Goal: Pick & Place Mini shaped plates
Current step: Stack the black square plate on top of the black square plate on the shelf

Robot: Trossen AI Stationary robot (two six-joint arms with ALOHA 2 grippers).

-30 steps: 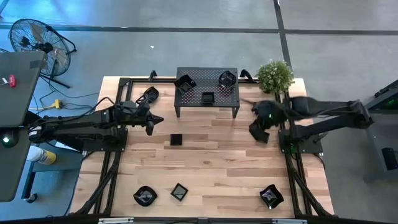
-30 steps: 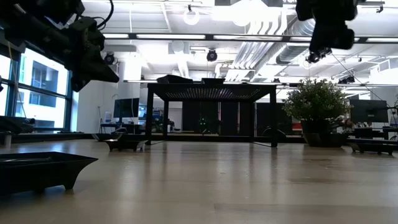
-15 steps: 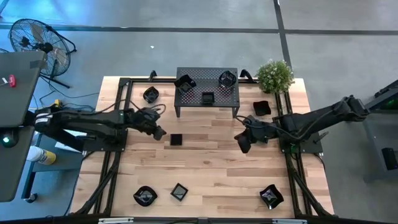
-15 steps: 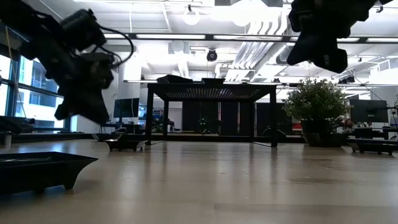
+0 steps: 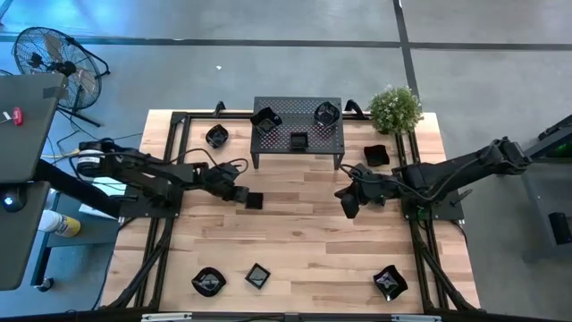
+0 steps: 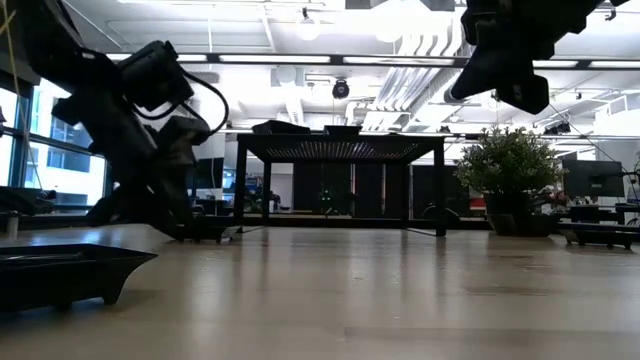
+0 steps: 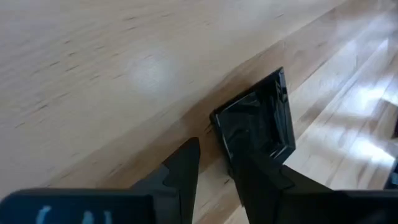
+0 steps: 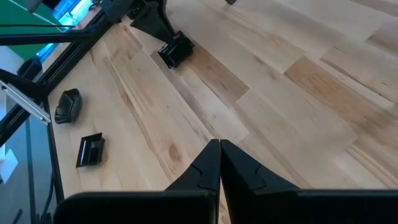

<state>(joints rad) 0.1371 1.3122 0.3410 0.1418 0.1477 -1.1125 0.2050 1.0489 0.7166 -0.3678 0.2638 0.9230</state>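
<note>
The left gripper (image 5: 239, 193) has come down and moved right since a moment ago, and is now right next to the small square plate (image 5: 254, 201) in the middle of the wooden table (image 5: 304, 241). The left wrist view shows the shiny black plate (image 7: 256, 124) up close, with the two fingers a little apart over its near edge and not squeezing it. The right gripper (image 5: 349, 205) has hardly moved; it hangs over bare wood with its fingers pressed together. From above, nine little plates can be counted: three on the black holey rack (image 5: 298, 131), six on the table. The low view shows several plates (image 6: 70, 272) from the side, like little bowls.
</note>
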